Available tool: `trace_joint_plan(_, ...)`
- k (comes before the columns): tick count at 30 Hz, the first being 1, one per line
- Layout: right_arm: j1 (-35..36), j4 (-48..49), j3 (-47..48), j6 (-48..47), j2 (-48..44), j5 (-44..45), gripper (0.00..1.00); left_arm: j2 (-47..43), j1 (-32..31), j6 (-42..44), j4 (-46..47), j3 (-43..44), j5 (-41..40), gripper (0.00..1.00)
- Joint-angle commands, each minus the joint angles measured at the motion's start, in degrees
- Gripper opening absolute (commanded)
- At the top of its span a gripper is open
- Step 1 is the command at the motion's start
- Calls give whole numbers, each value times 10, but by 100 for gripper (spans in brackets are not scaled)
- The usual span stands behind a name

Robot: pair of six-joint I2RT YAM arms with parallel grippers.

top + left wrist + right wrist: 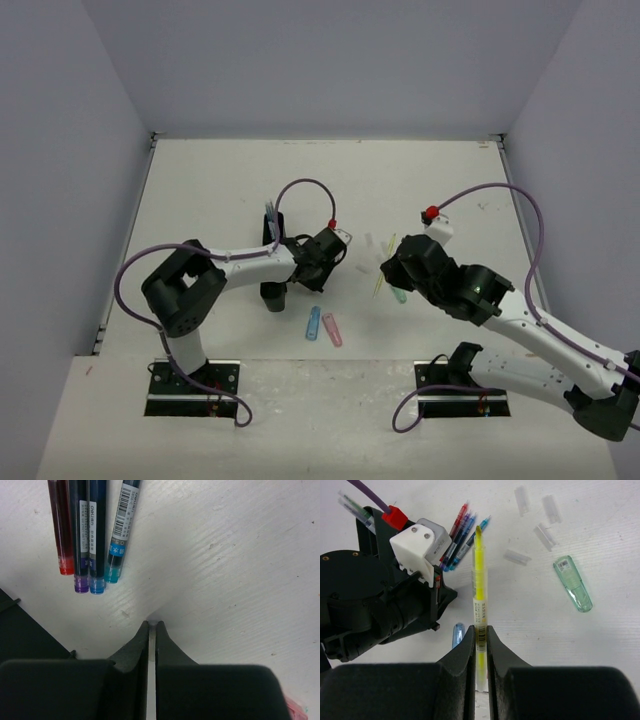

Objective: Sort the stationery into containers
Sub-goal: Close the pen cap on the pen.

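White scuffed tabletop [450, 180] carries everything. On it the left arm [250, 265] reaches in towards the middle, and the right arm [530, 325] angles in to meet it from the other side.

A narrow black plastic organiser of joined compartments [274, 296] lies across the left arm's path, partly hidden under it. A few thin pens [270, 212] stand in its far end.

The left gripper [152, 626] hangs just above the bare table with its jaws pressed together and nothing between them. The right gripper [480, 630] is clamped on a yellow-green highlighter pen [480, 580], which it grips near the middle, and the pen's tip points away from the wrist.

Just ahead of the left gripper's fingertips, four slim pens lie side by side on the table and touch one another: a red pen [60, 525], a purple pen [79, 535], a dark blue pen [96, 535] and a teal pen with a barcode label [122, 530].

Three short chunky pieces lie loose. A clear green piece [572, 582] is to the right of the highlighter. A blue piece [313, 323] and a pink piece [332, 330] lie together, nearer the arm bases.

Small clear plastic caps [520, 557] are scattered beyond the green piece.
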Motion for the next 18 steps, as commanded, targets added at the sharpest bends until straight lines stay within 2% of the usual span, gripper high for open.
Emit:
trace_joint_plan(1,3,107,-31,-94,-26,-103,0,-44,4,-21,-18,0,-6,0)
trace_joint_plan(3,4,220,-77,-184,-35,-190,0,-89,3,-51,-9,11,-25,0)
trace_joint_plan(6,4,316,-133,-216,-47,-295,0,-158,3,-87,55,10,-39,0)
trace_joint_plan(7,5,345,-151,-218,-51,-316,0,-184,3,-99,87,-12,-39,0)
trace_joint_plan(8,10,401,-178,-221,-55,-361,0,-261,4,-120,168,-50,-16,0)
trace_joint_plan(9,16,427,-190,-222,-57,-366,0,-269,4,-123,213,-70,-3,0)
trace_joint_plan(11,50,477,-198,-239,-62,-355,0,-352,3,-147,319,-114,40,0)
trace_joint_plan(13,78,486,-184,-256,-61,-335,0,-390,3,-156,400,-137,64,0)
trace_joint_plan(18,115,468,-140,-270,-41,-278,0,-431,4,-163,434,-150,113,0)
